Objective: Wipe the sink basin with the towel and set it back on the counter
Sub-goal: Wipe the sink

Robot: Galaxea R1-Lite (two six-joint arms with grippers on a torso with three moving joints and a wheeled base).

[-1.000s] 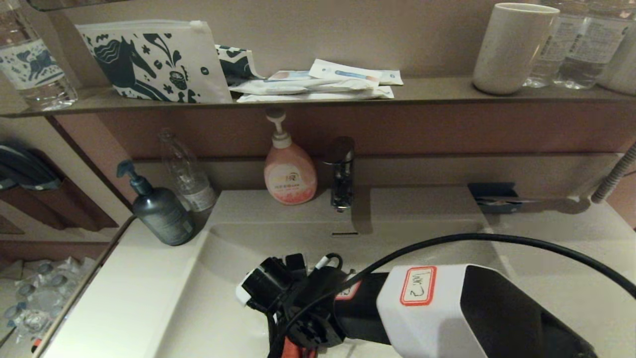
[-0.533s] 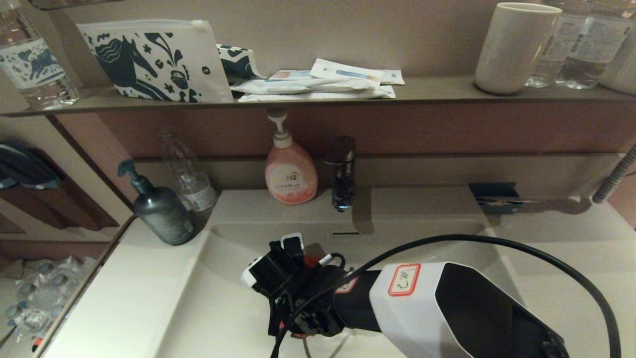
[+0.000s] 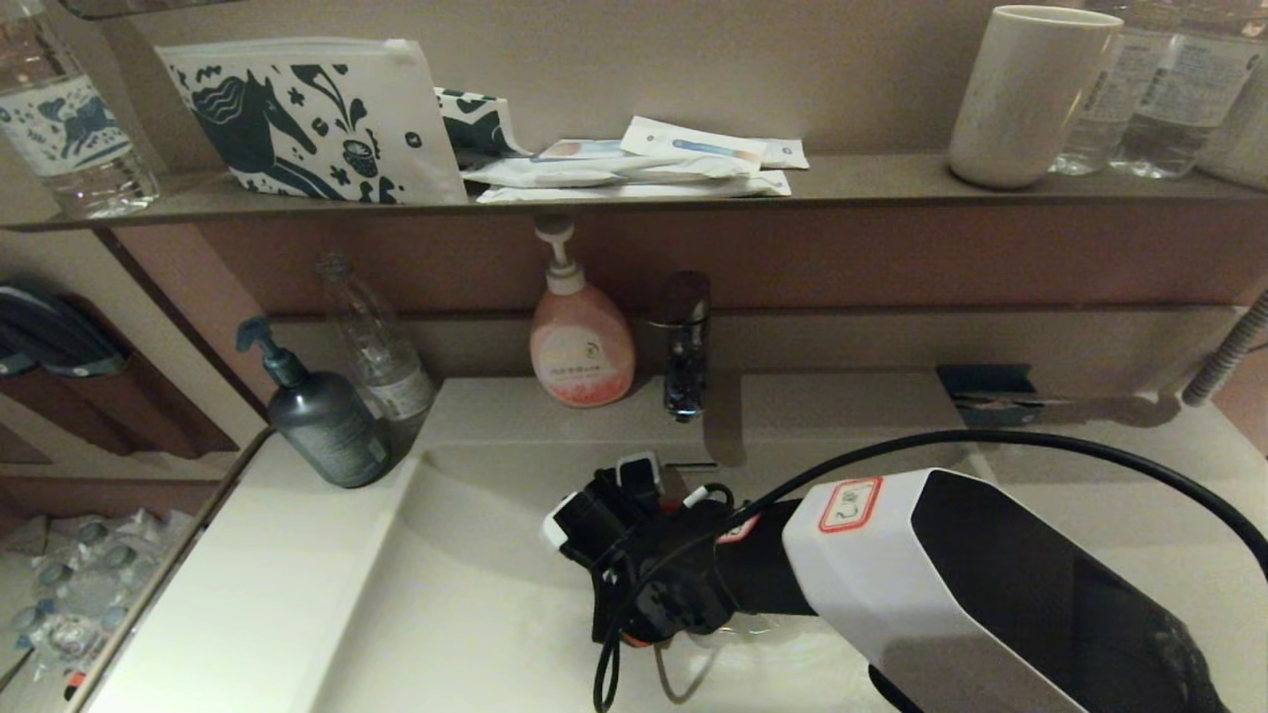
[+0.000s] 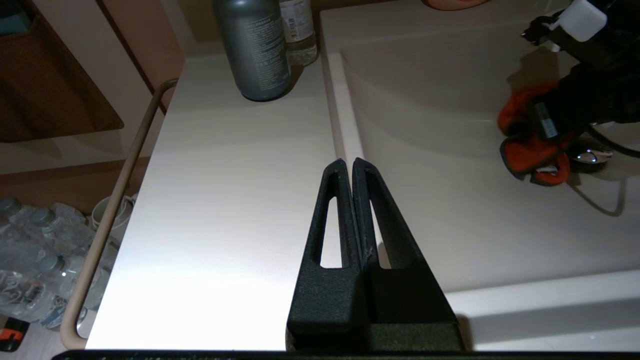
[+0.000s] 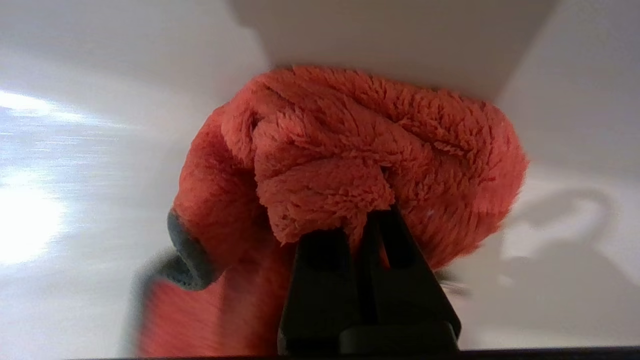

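The red-orange towel (image 5: 360, 155) is bunched up with my right gripper (image 5: 367, 220) shut on it, pressing it onto the floor of the sink basin (image 3: 466, 594) near the middle. In the left wrist view the towel (image 4: 527, 150) lies just beside the chrome drain plug (image 4: 589, 156). From the head, my right arm (image 3: 892, 574) covers nearly all of it. My left gripper (image 4: 348, 162) is shut on nothing. It hovers over the counter (image 4: 225, 200) at the basin's (image 4: 450, 210) left rim.
A grey pump bottle (image 3: 322, 426) and a clear bottle (image 3: 376, 347) stand at the counter's back left. A pink soap dispenser (image 3: 581, 347) and the faucet (image 3: 686, 347) sit behind the basin. A dark blue packet (image 3: 981, 388) lies at the back right. The wall shelf (image 3: 872, 183) holds a cup (image 3: 1025, 94).
My right arm has slid the towel across the basin floor, away from the front edge toward the back wall and a little rightward. The left arm has not moved.
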